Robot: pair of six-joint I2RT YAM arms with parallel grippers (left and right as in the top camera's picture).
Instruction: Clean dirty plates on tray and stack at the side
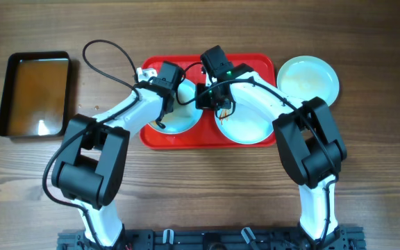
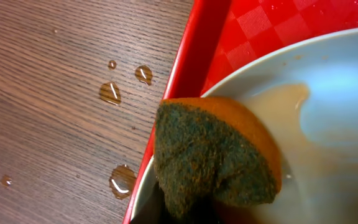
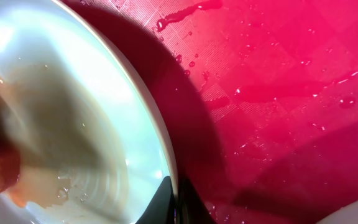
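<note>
From overhead, the red tray (image 1: 259,61) sits in the upper middle of the frame on the wooden counter (image 1: 200,180). It carries two pale plates, the left plate (image 1: 186,121) and the right plate (image 1: 248,128). A third, clean plate (image 1: 311,78) lies on the counter touching the tray's right edge. A black tub (image 1: 37,94) of brownish water stands well apart at the upper left. The left arm (image 1: 127,111) and right arm (image 1: 269,97) both reach in over the left plate, and their wrists hide the tips.

In the left wrist view, a sponge (image 2: 216,162) with its green scouring side up lies on the left plate's rim. A tan smear runs across the glaze beside it. The left fingers (image 2: 178,216) are only a dark shape at the lower edge. The sponge creases there, so I judge them closed on it. Water drops (image 2: 110,93) bead on the counter at the left.

In the right wrist view, the right fingers (image 3: 161,200) are closed on the left plate's rim at bottom centre, one inside the lip and one outside. Wet tray shows to the right.

The plate looks stiff, glazed and wet, so it is likely slippery and may chip. The raised lip is the place to pinch it, squarely across. The sponge is soft and will give under pressure.
</note>
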